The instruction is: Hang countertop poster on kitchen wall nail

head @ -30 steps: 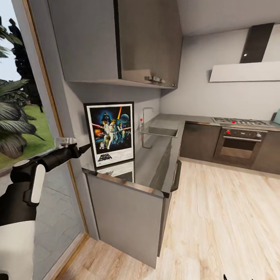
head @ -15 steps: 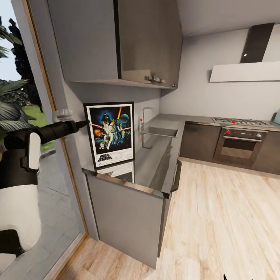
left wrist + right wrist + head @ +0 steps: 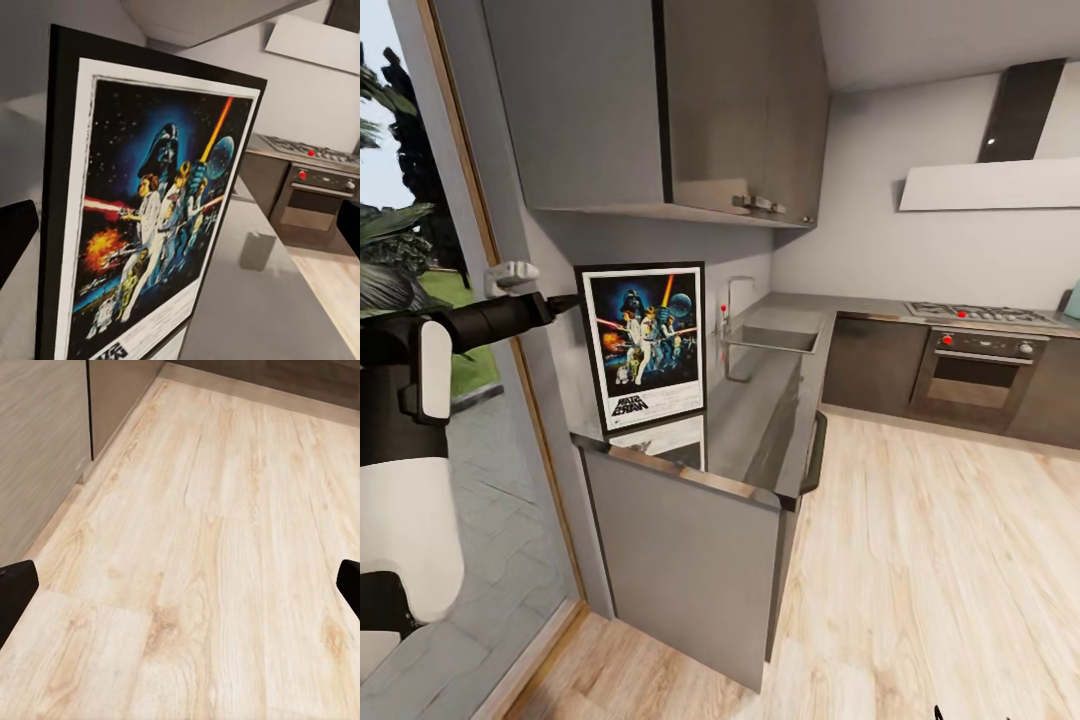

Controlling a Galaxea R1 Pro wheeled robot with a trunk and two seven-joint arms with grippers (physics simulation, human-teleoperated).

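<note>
The poster stands upright at the near end of the kitchen countertop, against the wall under the upper cabinet. It has a black frame, a white border and dark blue artwork. My left gripper is held level with the poster's upper left edge, just left of the frame, and I cannot tell whether it touches. In the left wrist view the poster is close ahead, and the left gripper is open with its dark fingertips far apart. My right gripper hangs open over the wood floor, holding nothing.
A grey upper cabinet overhangs the poster. The sink and tap lie farther along the counter, with the oven and hob beyond. A glass door stands at the left. Wood floor spreads out to the right.
My left arm has risen: the gripper went from the poster's lower left edge up to its upper left edge and drew slightly left. The poster has not moved.
</note>
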